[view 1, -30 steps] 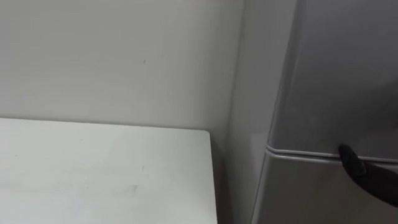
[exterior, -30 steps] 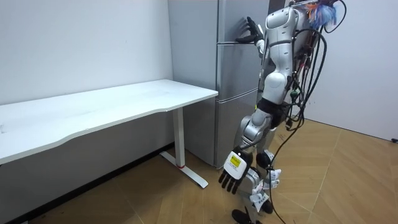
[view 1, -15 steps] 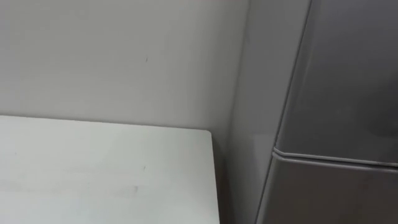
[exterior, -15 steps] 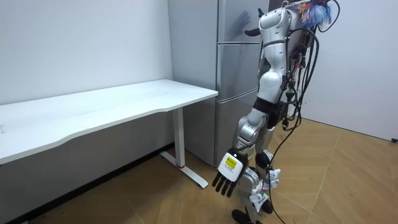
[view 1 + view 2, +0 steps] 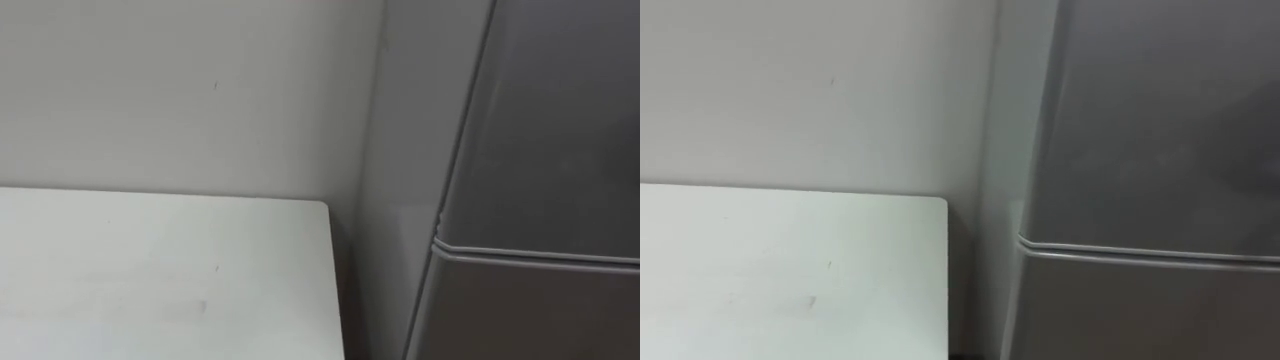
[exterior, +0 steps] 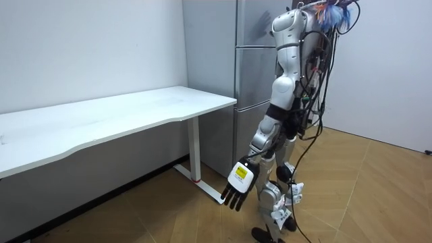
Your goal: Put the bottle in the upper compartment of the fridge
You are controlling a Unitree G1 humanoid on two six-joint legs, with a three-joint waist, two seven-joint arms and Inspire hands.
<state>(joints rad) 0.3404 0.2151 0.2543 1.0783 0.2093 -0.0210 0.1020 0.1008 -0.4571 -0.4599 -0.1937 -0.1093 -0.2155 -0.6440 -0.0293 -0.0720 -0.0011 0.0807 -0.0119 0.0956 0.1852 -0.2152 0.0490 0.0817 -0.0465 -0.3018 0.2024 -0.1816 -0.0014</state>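
I stand close in front of the tall grey fridge (image 6: 253,67), beside the end of the white table. Its upper door (image 5: 540,130) and lower door (image 5: 520,310) are shut, and a pale seam (image 5: 530,253) runs between them. My left hand (image 6: 236,189) hangs low by my leg with its fingers straight and holds nothing.
The white table (image 5: 150,270) stands to the left of the fridge, with its corner close to the fridge's side (image 5: 995,180). A plain wall (image 5: 180,90) runs behind the table. Wooden floor (image 6: 364,196) lies open behind me.
My right hand, at the door seam one second ago, has risen out of the eye view. My body has straightened toward the fridge, and my left hand has swung towards the room view's left.
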